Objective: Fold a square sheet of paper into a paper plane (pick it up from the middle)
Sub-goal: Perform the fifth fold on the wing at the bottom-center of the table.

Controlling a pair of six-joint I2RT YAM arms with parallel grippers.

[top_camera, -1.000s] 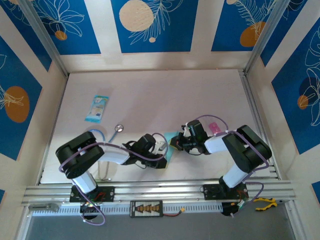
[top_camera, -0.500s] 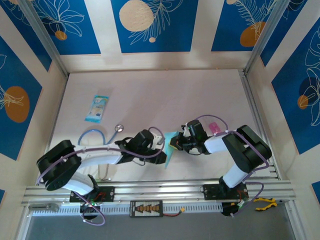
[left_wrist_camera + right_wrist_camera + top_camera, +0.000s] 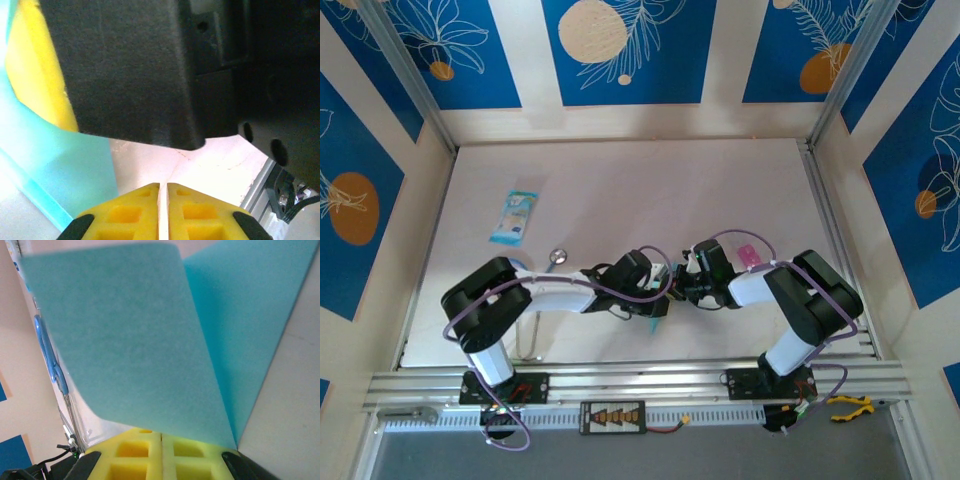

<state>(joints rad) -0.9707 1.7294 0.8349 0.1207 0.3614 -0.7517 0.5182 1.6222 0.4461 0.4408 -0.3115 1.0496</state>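
Since a second ago the left arm has stretched further right across the surface, and its left claw now sits right against the right claw, near the middle of the near edge. The right arm has not shifted.

From the right wrist, the square sheet of paper rises out from between that claw's yellow pads, which are pressed together on its lower edge. The sheet is light blue and bent into two panels that meet along a crease, one panel facing the camera and the other angled away to the right.

From the left wrist, the left claw's yellow pads are almost together, with only a thin pale slit between them and no blue paper visible in it. The sheet stands just to the left of these pads, close to a black body with a yellow strip.

From above, less of the paper shows than before, only a small blue patch beneath the two claws. A blue-and-white packet lies well apart at the far left, and a small pink item lies beside the right arm.
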